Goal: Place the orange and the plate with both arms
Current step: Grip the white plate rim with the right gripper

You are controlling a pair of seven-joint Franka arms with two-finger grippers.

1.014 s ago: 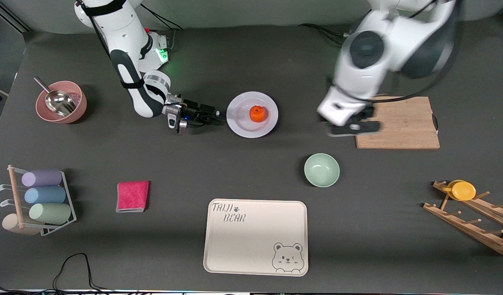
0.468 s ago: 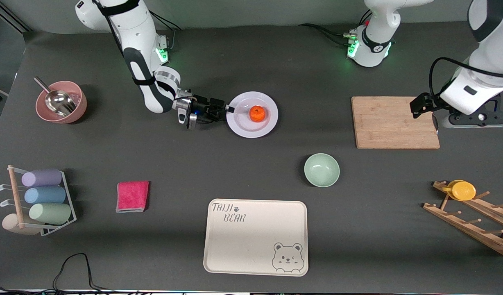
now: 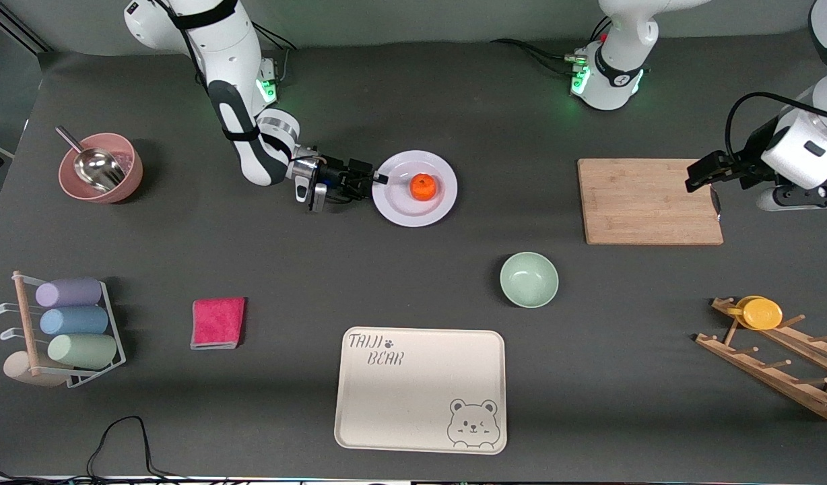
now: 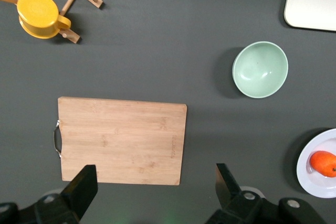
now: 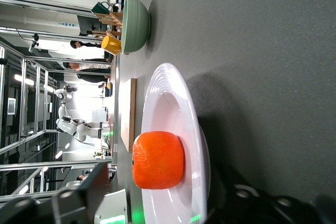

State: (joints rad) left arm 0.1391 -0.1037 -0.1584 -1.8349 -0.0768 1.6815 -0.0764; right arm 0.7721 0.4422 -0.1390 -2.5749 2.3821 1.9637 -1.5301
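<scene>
The orange sits in the well of the pale plate in the middle of the table. My right gripper lies low at the plate's rim toward the right arm's end. It is open, with one finger over the rim and one under it. The right wrist view shows the orange on the plate just ahead of the gripper. My left gripper is open and empty, high over the table at the left arm's end. Its wrist view shows the plate and the orange at one edge.
A wooden cutting board lies beside the left gripper. A mint bowl and a cream bear tray lie nearer the camera than the plate. A pink cloth, a cup rack, a pink bowl with scoop and a wooden rack with yellow cup stand around.
My left arm has swung away across the cutting board, toward its end of the table. My right gripper has slid forward onto the plate's rim.
</scene>
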